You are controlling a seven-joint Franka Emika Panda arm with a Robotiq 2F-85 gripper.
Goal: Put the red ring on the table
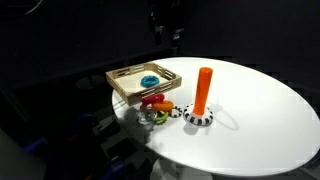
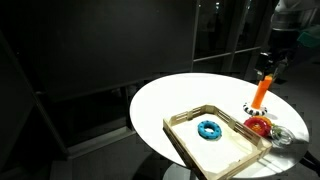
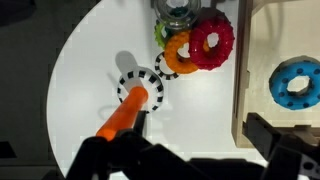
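Observation:
The red ring (image 3: 212,40) lies partly on an orange ring (image 3: 177,56) on the white table (image 3: 90,60), just outside the wooden tray's edge. It also shows in both exterior views (image 1: 153,100) (image 2: 259,124). My gripper (image 3: 195,150) is open and empty. It hangs well above the table, with the red ring ahead of its fingertips. In both exterior views the gripper (image 1: 166,25) (image 2: 272,62) is dark and high over the table. An upright orange peg (image 1: 203,90) stands near it.
The orange peg (image 3: 125,115) stands on a black-and-white striped base (image 3: 140,85). A shallow wooden tray (image 3: 243,90) holds a blue ring (image 3: 297,83). A clear and green object (image 3: 175,14) sits against the rings. The table's edge (image 1: 150,150) is close in front of the pile.

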